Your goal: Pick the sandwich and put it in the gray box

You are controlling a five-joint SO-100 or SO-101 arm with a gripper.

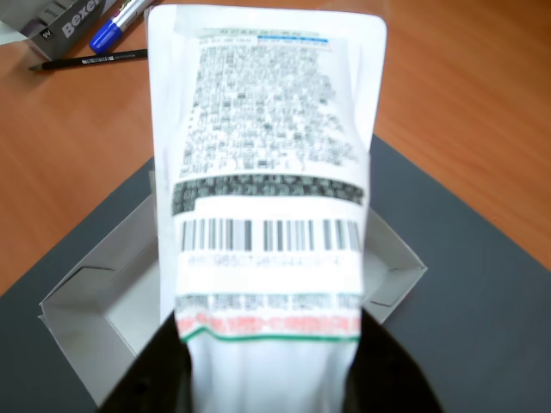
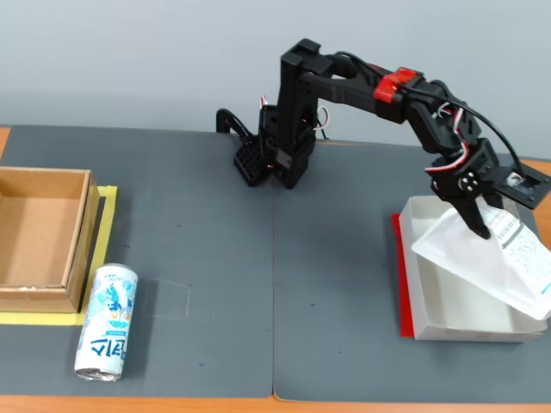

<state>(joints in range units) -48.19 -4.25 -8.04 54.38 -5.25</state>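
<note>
Fingers [image 1: 164,370] of the black gripper [image 1: 271,379] fill the bottom edge of the wrist view, pressed onto the near end of the sandwich [image 1: 267,172], which runs away from them with its barcode and black-text label facing the camera. Behind and below the pack sits the gray box [image 1: 95,301], its low walls showing on both sides of the wrapper, on a dark mat [image 1: 482,284]. Farther off, on the wooden tabletop, lie a black pen [image 1: 90,60] and a blue-capped marker [image 1: 116,30].

In the fixed view the gripper [image 2: 478,215] pinches the sandwich [image 2: 486,262] at its upper end; the pack hangs tilted over the gray box [image 2: 430,318], its far corner jutting past the tray's right wall. At the left side of the mat lie a drink can [image 2: 107,323] and a brown cardboard box [image 2: 39,241].
</note>
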